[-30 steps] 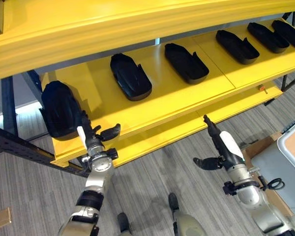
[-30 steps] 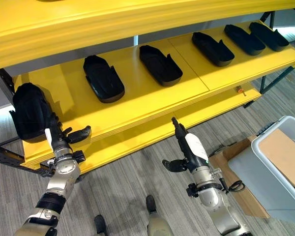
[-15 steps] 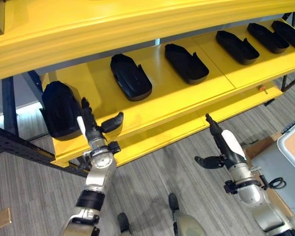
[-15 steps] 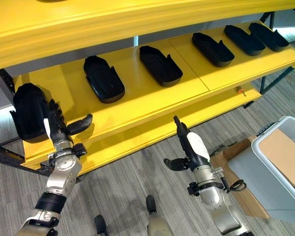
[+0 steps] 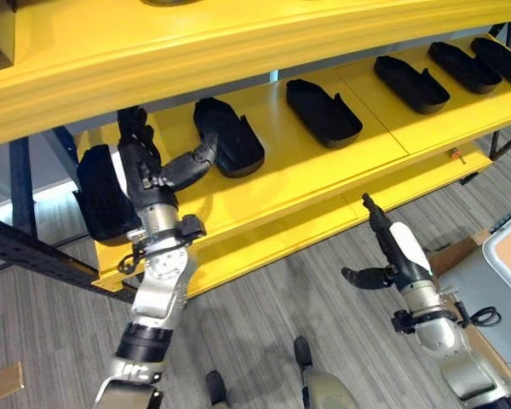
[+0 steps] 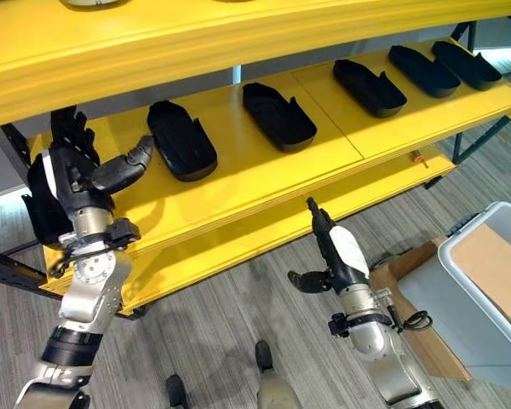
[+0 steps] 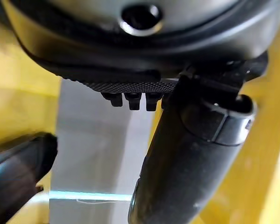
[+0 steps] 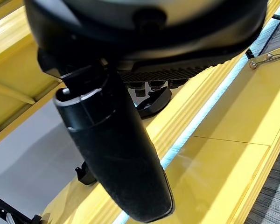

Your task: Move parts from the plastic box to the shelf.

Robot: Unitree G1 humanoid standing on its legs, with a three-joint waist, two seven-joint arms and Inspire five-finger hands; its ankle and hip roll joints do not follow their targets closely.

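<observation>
In the left eye view, the left hand (image 5: pixel 145 175) is raised over the front left end of the yellow shelf (image 5: pixel 272 183), fingers spread loose and thumb reaching toward the second black part (image 5: pixel 228 136), holding nothing; the leftmost part (image 5: pixel 98 192) lies just behind the hand at the shelf's left end, close to the front edge; a third part (image 5: pixel 324 111) sits near mid-shelf with bare yellow board between it and its neighbours, and three more parts (image 5: pixel 411 83) line up toward the far right end; the right hand (image 5: pixel 390 251) hangs below the shelf's front lip over the grey floor (image 5: pixel 264 332), fingers straight and thumb out to the side, empty, with the lower yellow shelf just beyond its fingertips. In the right eye view, the same row stands well back from the front edge past the second part, leaving a clear strip of board along the lip; the grey plastic box (image 6: pixel 485 290) stands on the floor at the right, well apart from the right hand, a brown sheet (image 6: pixel 494 268) lying in it. In the left wrist view, the thumb and a short row of fingertips (image 7: pixel 130 99) stand apart with nothing between them, yellow shelf at both sides. In the right wrist view, the thumb (image 8: pixel 116 154) juts forward alone over the yellow ledge, gripping nothing.
</observation>
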